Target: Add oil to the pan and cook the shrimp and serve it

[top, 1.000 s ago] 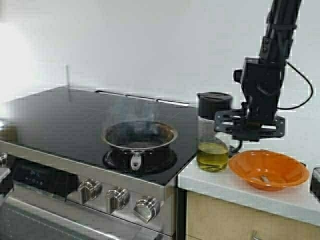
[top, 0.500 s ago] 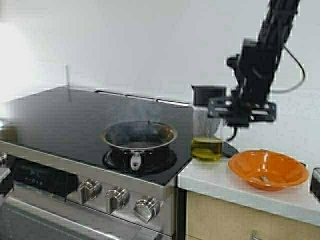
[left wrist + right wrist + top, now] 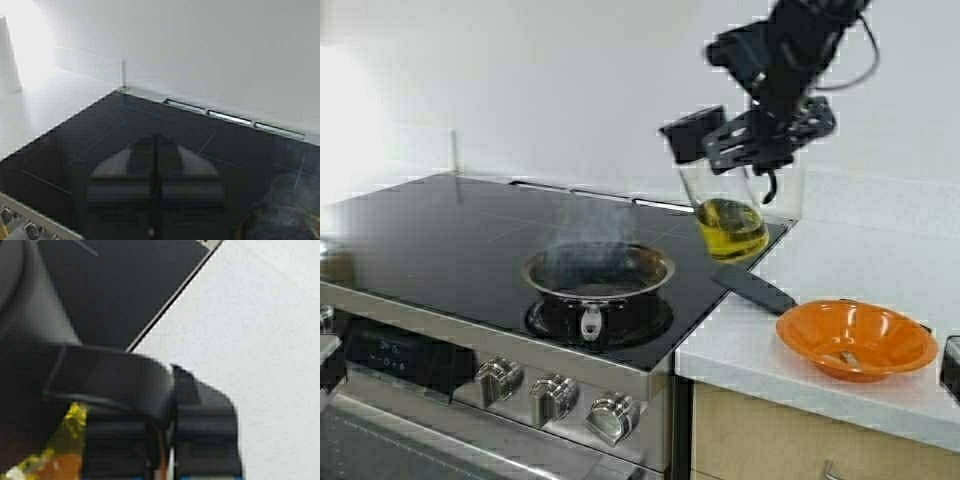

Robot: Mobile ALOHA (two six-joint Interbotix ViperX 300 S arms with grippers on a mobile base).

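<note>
High view: the oil (image 3: 730, 228) jug is being held tilted in the air by the clenched right claw (image 3: 760, 140), near the steaming pan (image 3: 599, 272) on the stove. Oil is perhaps being risked on the cooktop if tipped before the pan is reached. The left claw (image 3: 156, 172) is being kept closed, empty.

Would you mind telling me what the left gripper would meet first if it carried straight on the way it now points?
Probably the back wall: the left gripper, fingers shut, points level toward it, high above the stovetop. Depth is unclear.
</note>
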